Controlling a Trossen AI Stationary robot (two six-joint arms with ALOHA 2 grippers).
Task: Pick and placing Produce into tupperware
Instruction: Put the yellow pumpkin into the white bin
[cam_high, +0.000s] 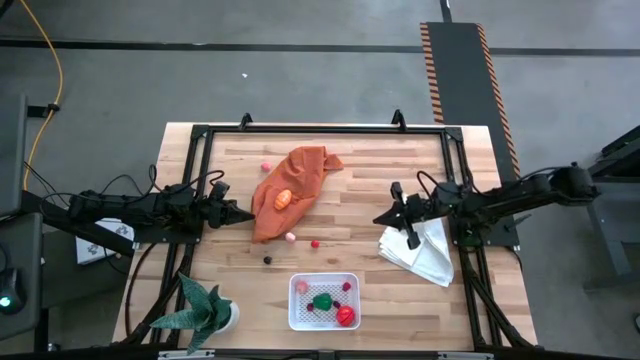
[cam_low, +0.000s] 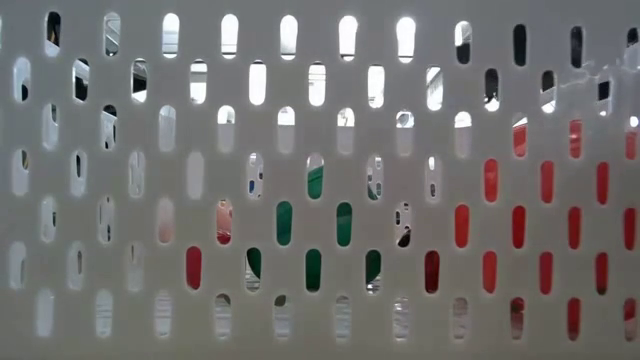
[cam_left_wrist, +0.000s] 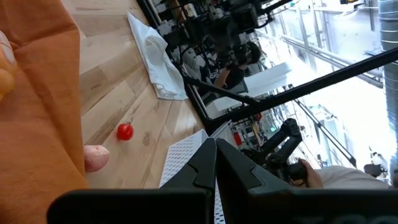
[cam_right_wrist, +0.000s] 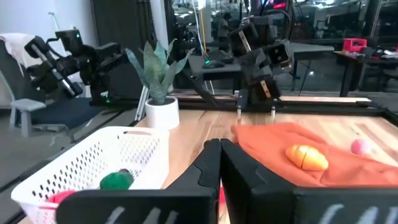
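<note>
The white perforated tupperware (cam_high: 323, 301) sits near the table's near edge and holds a green piece (cam_high: 322, 301), a red piece (cam_high: 345, 317) and small pink ones. Loose produce lies on the wood: a pink piece (cam_high: 290, 237), a red one (cam_high: 314, 242), a dark one (cam_high: 267, 259) and a pink one (cam_high: 265, 165). An orange piece (cam_high: 283, 198) rests on the orange cloth (cam_high: 300, 170). My left gripper (cam_high: 245, 215) hovers shut at the cloth's left edge. My right gripper (cam_high: 380, 220) hovers shut to the cloth's right, beside the white cloth. Neither holds anything.
A folded white cloth (cam_high: 420, 250) lies at the table's right under the right arm. A potted plant (cam_high: 205, 310) stands at the near left corner. A black frame (cam_high: 320, 128) runs round the tabletop. The low view shows the tupperware's perforated wall (cam_low: 120, 200), with green and red produce visible through its holes.
</note>
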